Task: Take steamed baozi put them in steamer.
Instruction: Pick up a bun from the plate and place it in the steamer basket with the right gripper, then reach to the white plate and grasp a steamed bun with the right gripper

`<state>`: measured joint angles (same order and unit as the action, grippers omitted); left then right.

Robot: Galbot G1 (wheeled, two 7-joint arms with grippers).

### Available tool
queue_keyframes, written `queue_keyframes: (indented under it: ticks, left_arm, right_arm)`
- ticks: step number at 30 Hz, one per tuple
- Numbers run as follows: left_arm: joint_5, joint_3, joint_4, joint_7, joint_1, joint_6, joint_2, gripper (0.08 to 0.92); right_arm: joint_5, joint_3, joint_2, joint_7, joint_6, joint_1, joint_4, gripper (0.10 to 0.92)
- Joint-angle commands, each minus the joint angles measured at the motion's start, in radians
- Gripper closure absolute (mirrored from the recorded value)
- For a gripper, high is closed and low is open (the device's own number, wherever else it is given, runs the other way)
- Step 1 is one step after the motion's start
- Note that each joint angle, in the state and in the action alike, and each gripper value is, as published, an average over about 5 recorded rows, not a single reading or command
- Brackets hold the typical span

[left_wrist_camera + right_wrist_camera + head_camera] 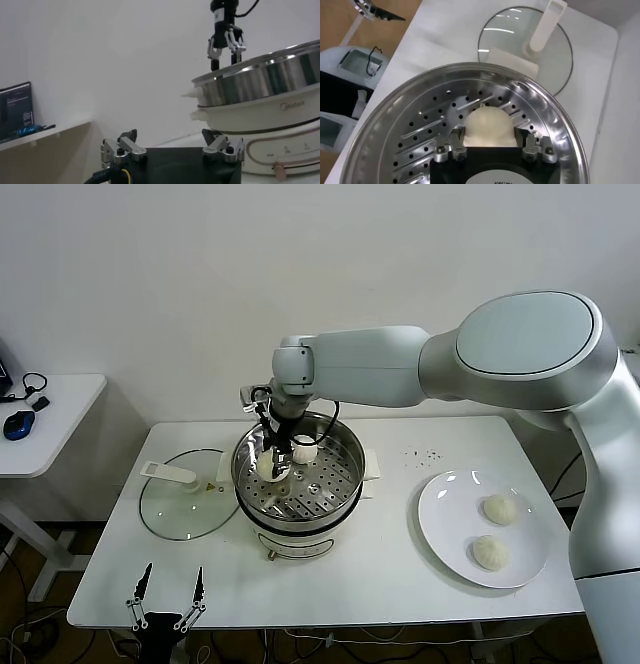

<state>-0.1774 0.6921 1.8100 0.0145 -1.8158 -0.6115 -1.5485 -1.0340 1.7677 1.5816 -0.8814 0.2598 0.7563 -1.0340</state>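
The steamer [300, 484] stands mid-table, its perforated tray [425, 130] showing. My right gripper [276, 452] reaches down into it, shut on a steamed baozi [487, 126], an off-white bun held between both fingers [456, 142] just over the tray. I cannot tell whether the bun touches the tray. The held bun [270, 468] sits at the pot's left side, and a second baozi [304, 452] lies beside it in the pot. Two more baozi [499, 508] [489, 552] rest on the white plate [440, 534]. My left gripper [166, 596] hangs open and empty at the table's front edge.
The glass lid [190, 496] with its white handle lies flat left of the steamer. In the left wrist view the steamer wall [270, 80] and its white base rise close by. A side table with a blue mouse [18, 424] stands far left.
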Motion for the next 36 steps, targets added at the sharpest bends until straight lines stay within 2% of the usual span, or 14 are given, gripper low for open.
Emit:
queue_keyframes:
  ticks: [1,11,19,28,36]
  left_arm:
    - [-0.001,0.0,0.001,0.0,0.0,0.001,-0.001,0.177]
    - [-0.002,0.001,0.005,-0.001,-0.002,0.0,-0.003,0.177]
    - [-0.003,0.004,0.015,-0.001,-0.008,0.001,-0.004,0.177]
    - [-0.009,0.003,0.025,0.0,-0.019,-0.002,-0.002,0.177]
    - [-0.019,0.0,0.027,0.001,-0.023,0.0,-0.001,0.177]
  right_arm:
    - [0.018,-0.009,0.03,0.001,-0.001,-0.049,0.044,0.364]
    - [0.029,-0.018,0.03,-0.004,-0.009,-0.05,0.05,0.352]
    - [0.006,-0.013,-0.022,-0.024,-0.018,0.01,-0.003,0.21]
    - [0.007,0.063,-0.174,-0.068,-0.035,0.154,-0.148,0.202]
    - [0.039,0.174,-0.349,-0.089,-0.048,0.328,-0.335,0.203]
